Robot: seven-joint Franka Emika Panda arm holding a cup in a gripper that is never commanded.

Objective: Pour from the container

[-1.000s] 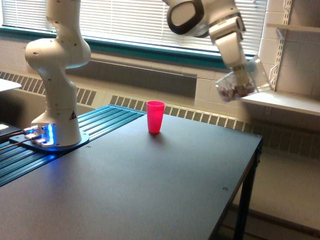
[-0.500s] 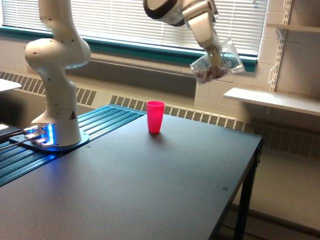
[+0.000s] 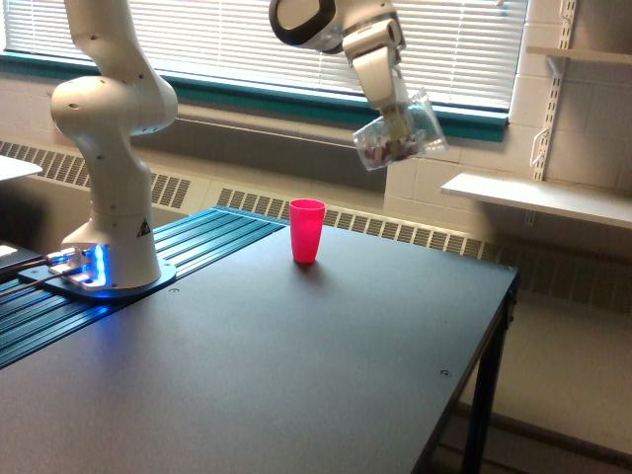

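The white arm [image 3: 109,148] rises from its base [image 3: 104,276] at the exterior view's left end of the dark table [image 3: 296,375], bends out of sight above the frame and comes back down near the top centre. At its end the gripper [image 3: 397,133] carries the container [image 3: 400,136] — a clear, see-through cup, held up in the air in front of the window blinds [image 3: 217,39]. The fingers [image 3: 395,120] are clamped on it; one pale finger shows running down along the near side of the clear wall, so the grip is plain enough, though I cannot make out the second finger behind it.

The container is tilted, its lower end dipping toward the exterior view's left. Inside, a small heap of reddish and pale bits lies gathered in that lower end. I cannot tell what the bits are.

Below it and to the exterior view's left, the pink cup [image 3: 306,230] stands upright on the table, near the far edge and well apart from the container — nothing touches it. Its mouth is open upward and I cannot see inside it.

A blue light glows at the foot of the arm's base. On the exterior view's right a white shelf [image 3: 543,197] juts from the tiled wall, beyond the table's edge.
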